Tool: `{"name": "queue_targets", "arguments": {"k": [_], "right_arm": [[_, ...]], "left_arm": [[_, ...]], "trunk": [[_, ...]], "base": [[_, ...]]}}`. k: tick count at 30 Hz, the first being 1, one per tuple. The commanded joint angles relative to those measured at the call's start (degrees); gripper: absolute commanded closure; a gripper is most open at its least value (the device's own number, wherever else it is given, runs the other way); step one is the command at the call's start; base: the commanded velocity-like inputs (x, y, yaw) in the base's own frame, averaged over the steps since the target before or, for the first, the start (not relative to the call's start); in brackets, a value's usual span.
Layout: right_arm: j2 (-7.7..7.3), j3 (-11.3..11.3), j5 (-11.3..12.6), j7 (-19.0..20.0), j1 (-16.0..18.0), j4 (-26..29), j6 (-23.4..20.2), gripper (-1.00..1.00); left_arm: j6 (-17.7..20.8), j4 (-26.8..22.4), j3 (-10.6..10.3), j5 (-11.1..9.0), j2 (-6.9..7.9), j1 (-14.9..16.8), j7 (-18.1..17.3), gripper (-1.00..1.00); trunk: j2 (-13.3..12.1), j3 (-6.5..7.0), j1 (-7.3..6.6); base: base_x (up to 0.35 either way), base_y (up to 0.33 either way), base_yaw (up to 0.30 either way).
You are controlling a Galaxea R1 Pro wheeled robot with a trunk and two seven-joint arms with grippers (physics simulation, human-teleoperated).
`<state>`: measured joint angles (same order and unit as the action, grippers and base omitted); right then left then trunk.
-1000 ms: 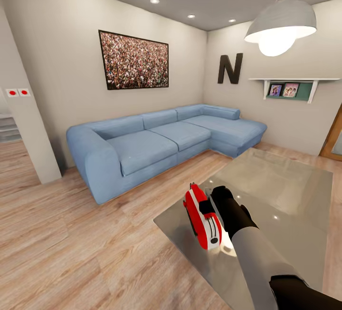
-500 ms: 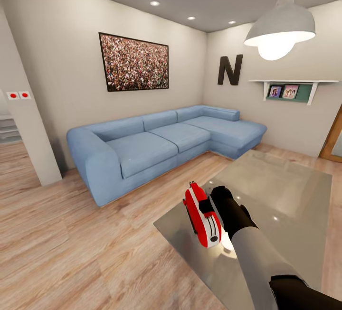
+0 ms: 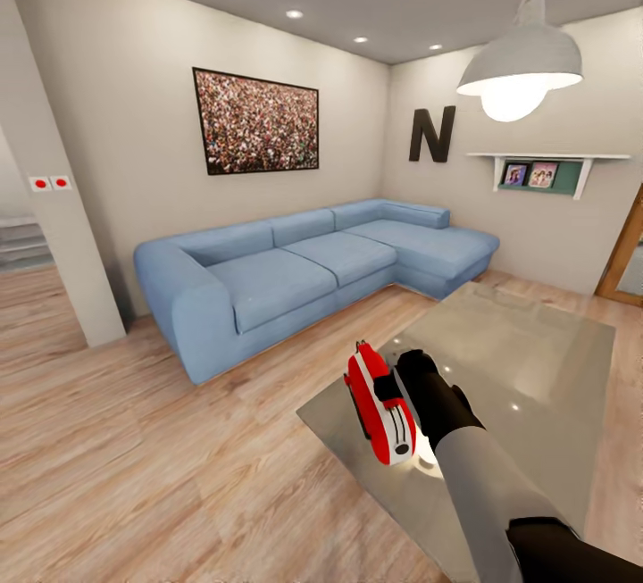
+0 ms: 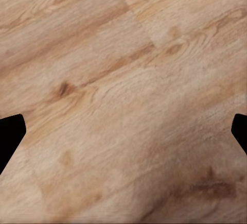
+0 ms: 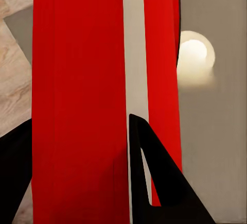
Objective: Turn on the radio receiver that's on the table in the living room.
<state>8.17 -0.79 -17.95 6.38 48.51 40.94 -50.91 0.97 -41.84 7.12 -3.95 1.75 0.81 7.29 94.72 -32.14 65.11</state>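
Observation:
The red radio receiver (image 3: 379, 409), with its white stripe and small dark buttons, hangs just above the near left corner of the glossy grey table (image 3: 527, 360). My right gripper (image 3: 393, 385) is shut on it, gripping its upper part from the side. In the right wrist view the radio receiver (image 5: 77, 80) sits between the black fingers (image 5: 154, 183), with the table's lamp reflection behind. My left gripper (image 4: 123, 126) is open over the wood plank floor, with nothing between its fingertips (image 4: 10, 134).
A blue corner sofa (image 3: 295, 270) stands along the far walls beyond the table. A white pendant lamp (image 3: 518, 65) hangs over the table. A wall pillar (image 3: 62, 235) is at the left and a door frame (image 3: 625, 253) at the right. Wood floor (image 3: 161, 458) lies between.
The room has drawn slightly in towards the middle of the picture, so the camera moved. The radio receiver stays in my right gripper at the same place relative to the arm.

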Motion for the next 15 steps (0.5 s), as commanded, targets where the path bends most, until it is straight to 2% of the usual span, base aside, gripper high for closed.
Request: {"name": "queue_targets", "arguments": {"k": [1, 15], "right_arm": [[0.0, 0.0, -0.25, 0.04, 0.01, 0.01, 0.01, 1.0], [0.0, 0.0, -0.25, 0.04, 0.01, 0.01, 0.11, 1.0]], "left_arm": [[0.0, 0.0, 0.0, 0.01, 0.0, 0.01, 0.0, -1.0], [-0.01, 0.0, -0.08, 0.02, -0.08, -0.01, 0.0, -1.0]], "trunk": [[-0.41, 0.19, -0.23], [-6.03, 2.7, -3.3]], "base": [[-0.124, 0.045, 0.0], [-0.018, 0.006, 0.0]]}}
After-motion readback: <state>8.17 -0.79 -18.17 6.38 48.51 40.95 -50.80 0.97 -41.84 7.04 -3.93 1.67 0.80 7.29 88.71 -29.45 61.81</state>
